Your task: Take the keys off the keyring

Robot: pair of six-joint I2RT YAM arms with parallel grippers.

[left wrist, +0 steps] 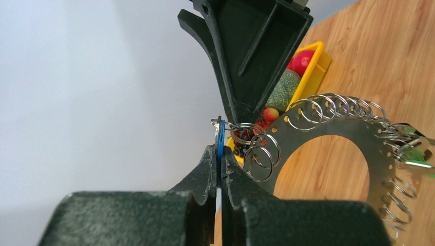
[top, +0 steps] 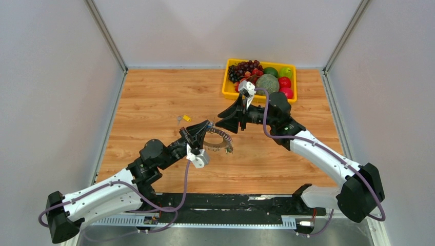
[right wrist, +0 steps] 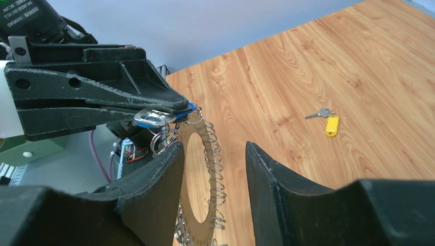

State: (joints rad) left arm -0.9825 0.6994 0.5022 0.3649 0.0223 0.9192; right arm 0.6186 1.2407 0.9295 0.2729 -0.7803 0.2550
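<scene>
Blue key point(left wrist: 221, 134) clamped in left tool point(left wrist: 220, 154), keyring point(left wrist: 379, 164) beside.

We see bright, diffuse light on the light-brown wooden table point(top: 154, 97), shadows faint. In both wrist views, black plastic gripper fingers point(right wrist: 279, 174) at the bottom blur; silvery loops point(left wrist: 328, 105) on the flat grey metal ring point(left wrist: 333, 128) glint.

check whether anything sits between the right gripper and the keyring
Nothing visible does. The right gripper has its fingers open and facing the keyring, with only air between them. The left gripper is shut on a blue key at the ring's rim, close beside that path but not across it.
</scene>
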